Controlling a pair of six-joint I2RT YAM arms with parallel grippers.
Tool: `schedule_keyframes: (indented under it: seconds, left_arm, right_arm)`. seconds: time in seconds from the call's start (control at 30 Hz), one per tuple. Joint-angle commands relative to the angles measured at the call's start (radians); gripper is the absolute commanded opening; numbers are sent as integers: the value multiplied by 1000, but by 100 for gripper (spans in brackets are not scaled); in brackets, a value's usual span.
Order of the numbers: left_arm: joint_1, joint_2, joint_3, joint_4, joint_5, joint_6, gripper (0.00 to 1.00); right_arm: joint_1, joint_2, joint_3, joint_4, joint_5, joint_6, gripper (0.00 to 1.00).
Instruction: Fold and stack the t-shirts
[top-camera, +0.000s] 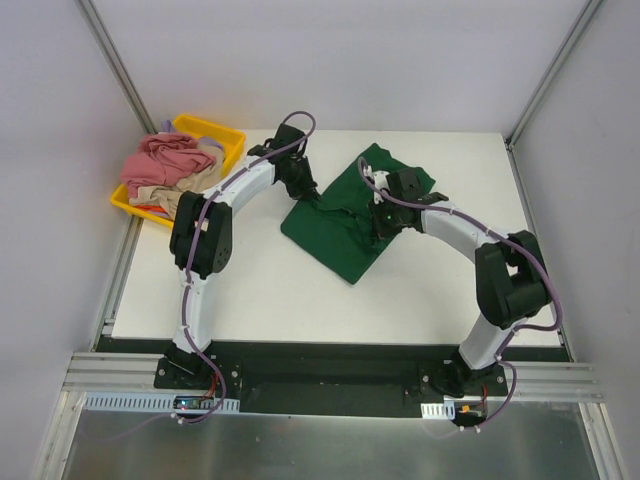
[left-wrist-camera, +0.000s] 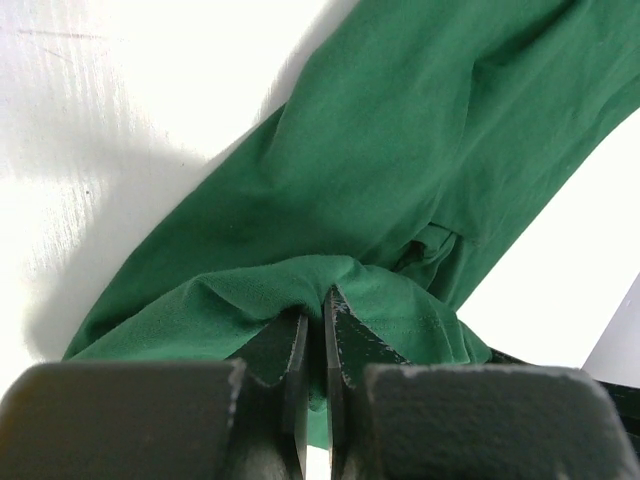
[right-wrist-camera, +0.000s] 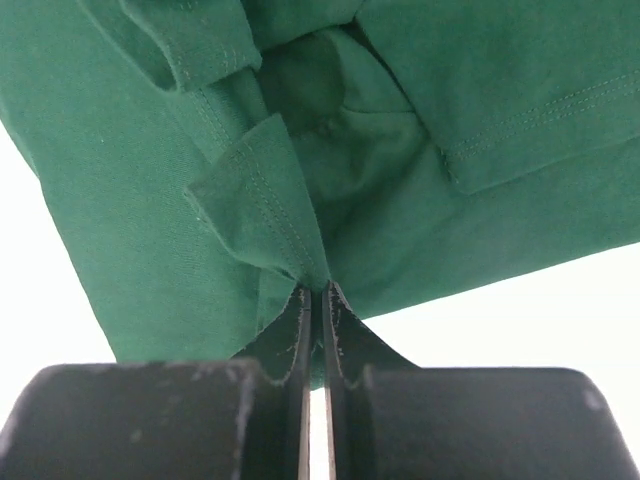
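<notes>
The dark green t-shirt (top-camera: 345, 225) lies partly folded on the white table, in the middle toward the back. My left gripper (top-camera: 308, 196) is shut on the shirt's left edge; in the left wrist view the cloth (left-wrist-camera: 400, 170) bunches between the fingers (left-wrist-camera: 345, 330). My right gripper (top-camera: 377, 222) is shut on a hemmed fold of the same shirt (right-wrist-camera: 200, 200) near its right edge. The dusty pink t-shirt (top-camera: 165, 158) and the beige t-shirt (top-camera: 172, 195) lie crumpled in the yellow tray.
The shallow yellow tray (top-camera: 222, 132) sits at the table's back left corner. Grey walls and metal frame posts enclose the table (top-camera: 300, 300). The arm bases stand on the black rail at the near edge.
</notes>
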Motion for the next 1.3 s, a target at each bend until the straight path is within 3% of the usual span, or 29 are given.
schedule_keyframes:
  seconds: [0.0,0.2,0.23,0.27,0.3,0.33,0.37,0.4,0.53,0.67,0.77,0.93,1.17,1.27]
  left_arm:
    - [13,1,46,13,-52,25,1]
    - [22,11,45,11,-47,23,16]
    - [27,9,48,11,-39,23,26]
    - [34,0,48,13,-23,16,41]
    - [45,-11,46,11,-9,9,49]
    - [53,-28,48,11,-1,9,65]
    - [56,-51,40,13,-1,12,97]
    - [57,-78,25,13,-7,15,99]
    - [57,-219,-81,13,-70,38,99]
    - [65,-351,-251,11,-134,57,99]
    - [88,-434,-372,13,-161,46,99]
    - [143,-529,-520,14,-184,26,99]
    - [157,-560,-564,14,-170,37,99]
    - [157,-549,-560,13,-158,40,99]
  right_arm:
    - [-14,12,39,27,24,-23,1]
    - [-30,41,63,36,122,-5,18]
    - [-30,43,72,36,177,3,24]
    - [-28,44,84,33,211,7,50]
    - [-28,43,97,30,265,1,62]
    - [-31,40,109,13,289,-2,74]
    - [-30,32,124,-1,305,4,84]
    - [-28,18,134,-13,311,14,96]
    - [-11,-87,79,-7,229,32,96]
    - [44,-148,-1,49,-75,30,96]
    - [108,-90,23,42,-181,41,96]
    - [150,101,179,-13,-122,49,96]
    - [43,429,595,-185,4,-18,96]
    - [18,500,753,-292,24,-68,96]
